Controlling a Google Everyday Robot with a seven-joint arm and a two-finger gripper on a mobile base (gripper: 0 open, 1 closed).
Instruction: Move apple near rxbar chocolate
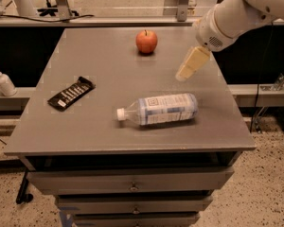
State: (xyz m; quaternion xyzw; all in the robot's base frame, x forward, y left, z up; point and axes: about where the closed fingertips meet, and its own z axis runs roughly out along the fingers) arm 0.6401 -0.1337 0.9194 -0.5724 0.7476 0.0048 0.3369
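Red-orange round apple (146,41) sits back-left of the cream end effector (183,74) hovering over the grey table (99,122), can't tell if it's clenched or released.

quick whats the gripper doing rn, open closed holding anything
Gripper: holding nothing, over the table, apart from the apple and the bottle; open or closed cannot be told.

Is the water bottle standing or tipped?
Tipped: the water bottle lies on its side on the table, cap pointing left. The gripper hovers beyond it, right of the apple.
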